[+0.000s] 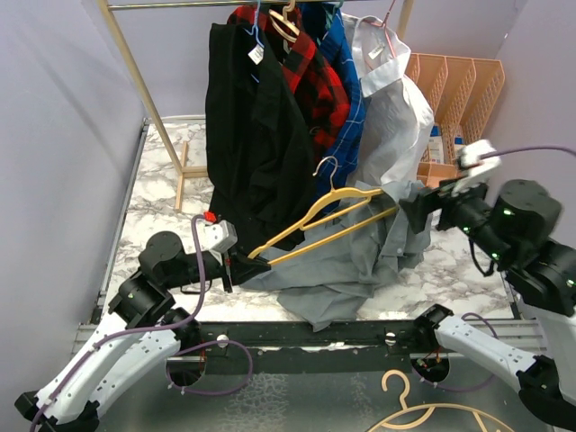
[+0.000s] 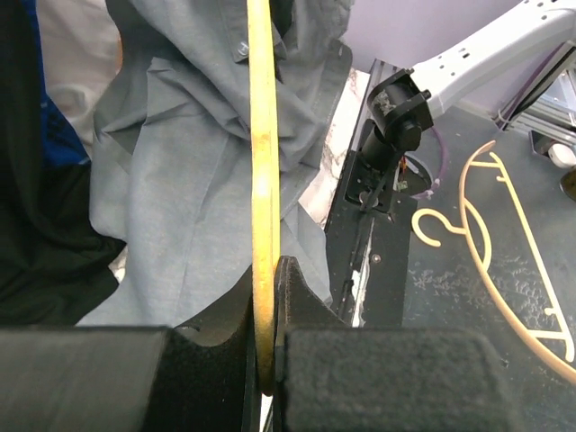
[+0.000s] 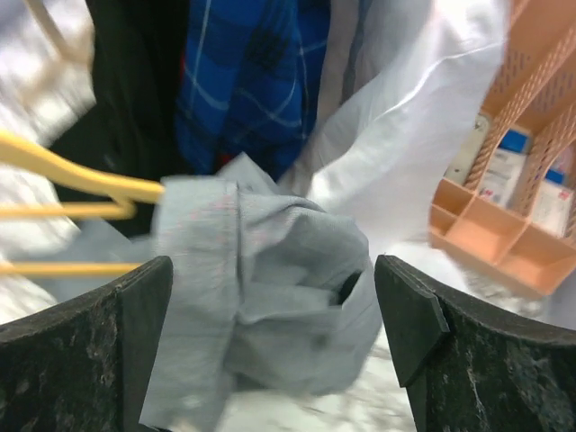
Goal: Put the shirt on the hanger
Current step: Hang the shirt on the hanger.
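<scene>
My left pincer (image 1: 245,266) is clamped on the near corner of the hanger (image 1: 328,220). In the left wrist view the thin yellow bar runs straight up between the two pads. The frame slants up and away from that grip, hook uppermost, with its far end meeting the shirt (image 1: 360,261). Most of the shirt lies heaped on the table (image 1: 162,202) under and beside the hanger. A bunched fold rises to the far tip, and in the right wrist view the cloth seems to cover it.

My right pincer (image 1: 410,209) hangs at that far end with its jaws wide apart. The grey bunch sits between them, gripped by neither.

I judge the step to be getting a shoulder of the shirt seated over that far end. To do it well I hold the left grip firm and level, because a thin frame held by one corner will swing if tugged sideways. With the right I should close on the shirt near the collar, not on a thick wad. Then I draw it along the frame, not across it. The white shirt (image 1: 396,108) hangs just behind, so I keep the jaws low to avoid catching it.
</scene>
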Tool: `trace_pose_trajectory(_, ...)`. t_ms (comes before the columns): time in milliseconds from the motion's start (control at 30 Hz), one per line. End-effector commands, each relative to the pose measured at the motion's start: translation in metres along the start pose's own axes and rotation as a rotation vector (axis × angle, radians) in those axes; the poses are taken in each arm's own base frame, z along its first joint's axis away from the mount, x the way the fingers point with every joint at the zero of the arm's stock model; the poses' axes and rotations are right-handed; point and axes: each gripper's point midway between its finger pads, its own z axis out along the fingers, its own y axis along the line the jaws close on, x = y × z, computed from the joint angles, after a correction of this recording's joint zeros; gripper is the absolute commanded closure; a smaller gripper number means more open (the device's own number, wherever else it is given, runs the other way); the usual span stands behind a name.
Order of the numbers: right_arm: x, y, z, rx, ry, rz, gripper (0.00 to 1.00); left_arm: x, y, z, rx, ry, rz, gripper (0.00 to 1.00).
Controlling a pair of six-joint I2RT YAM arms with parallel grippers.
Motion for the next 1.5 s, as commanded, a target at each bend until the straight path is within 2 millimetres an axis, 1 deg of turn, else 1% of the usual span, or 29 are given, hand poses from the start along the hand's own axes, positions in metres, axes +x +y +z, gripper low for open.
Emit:
trace_pose_trajectory(0, 0.028, -0.002, 0.021, -0.093, 0.065, -0.480, 0.05, -0.025, -0.008, -0.007, 0.018, -0.049, 0.122, 1.00)
trace_pose_trajectory(67, 0.020, -0.011, 0.024, -0.058, 0.029, -0.593, 0.07, -0.028, -0.011, -0.008, 0.030, -0.044, 0.130, 1.00)
trace_pose_trajectory(100, 0.015, -0.012, 0.024, -0.061, 0.000, -0.657, 0.11, -0.029, -0.012, -0.008, 0.034, -0.041, 0.134, 1.00)
trace_pose_trajectory(167, 0.006, -0.007, 0.021, -0.087, -0.042, -0.702, 0.26, -0.029, -0.013, -0.008, 0.041, -0.028, 0.140, 1.00)
trace_pose_trajectory(200, 0.002, -0.003, 0.020, -0.111, -0.058, -0.704, 0.28, -0.029, -0.013, -0.008, 0.046, -0.022, 0.146, 1.00)
trace_pose_trajectory(233, -0.001, 0.003, 0.017, -0.139, -0.072, -0.704, 0.28, -0.029, -0.013, -0.007, 0.046, -0.013, 0.150, 1.00)
trace_pose_trajectory(333, -0.002, 0.017, 0.008, -0.233, -0.069, -0.678, 0.28, -0.027, -0.012, -0.007, 0.054, 0.013, 0.169, 1.00)
trace_pose_trajectory(400, 0.001, 0.025, -0.001, -0.287, -0.063, -0.647, 0.28, -0.027, -0.011, -0.007, 0.051, 0.027, 0.184, 1.00)
trace_pose_trajectory(500, 0.014, 0.039, -0.018, -0.389, -0.020, -0.594, 0.26, -0.025, -0.007, -0.007, 0.038, 0.054, 0.206, 1.00)
trace_pose_trajectory(567, 0.027, 0.041, -0.025, -0.419, 0.029, -0.566, 0.24, -0.023, -0.005, -0.008, 0.032, 0.066, 0.225, 1.00)
trace_pose_trajectory(700, 0.061, 0.032, -0.020, -0.384, 0.144, -0.538, 0.21, -0.025, -0.002, -0.010, 0.019, 0.077, 0.253, 1.00)
trace_pose_trajectory(767, 0.075, 0.028, -0.016, -0.369, 0.199, -0.523, 0.21, -0.024, 0.000, -0.011, 0.007, 0.093, 0.262, 1.00)
trace_pose_trajectory(867, 0.089, 0.020, -0.013, -0.313, 0.268, -0.483, 0.26, -0.024, 0.003, -0.012, -0.006, 0.107, 0.285, 1.00)
trace_pose_trajectory(967, 0.095, 0.014, -0.013, -0.283, 0.280, -0.481, 0.33, -0.026, 0.002, -0.014, -0.005, 0.109, 0.302, 1.00)
trace_pose_trajectory(1033, 0.104, 0.014, -0.014, -0.286, 0.301, -0.481, 0.37, -0.025, 0.004, -0.014, -0.008, 0.119, 0.303, 1.00)
trace_pose_trajectory(1100, 0.115, 0.021, -0.016, -0.334, 0.331, -0.457, 0.37, -0.023, 0.006, -0.013, -0.015, 0.128, 0.300, 1.00)
trace_pose_trajectory(1200, 0.131, 0.034, -0.017, -0.408, 0.368, -0.424, 0.34, -0.023, 0.007, -0.012, -0.017, 0.127, 0.300, 1.00)
trace_pose_trajectory(1233, 0.139, 0.034, -0.015, -0.409, 0.389, -0.426, 0.33, -0.024, 0.006, -0.012, -0.015, 0.125, 0.299, 1.00)
trace_pose_trajectory(1300, 0.156, 0.025, -0.008, -0.371, 0.442, -0.450, 0.33, -0.025, 0.006, -0.011, -0.014, 0.122, 0.298, 1.00)
trace_pose_trajectory(1333, 0.164, 0.021, -0.005, -0.356, 0.468, -0.466, 0.35, -0.025, 0.006, -0.011, -0.012, 0.123, 0.299, 1.00)
trace_pose_trajectory(1400, 0.172, 0.014, 0.000, -0.329, 0.489, -0.492, 0.40, -0.025, 0.006, -0.011, -0.009, 0.125, 0.298, 1.00)
trace_pose_trajectory(1467, 0.166, 0.011, 0.003, -0.306, 0.452, -0.506, 0.50, -0.024, 0.005, -0.011, -0.006, 0.125, 0.302, 1.00)
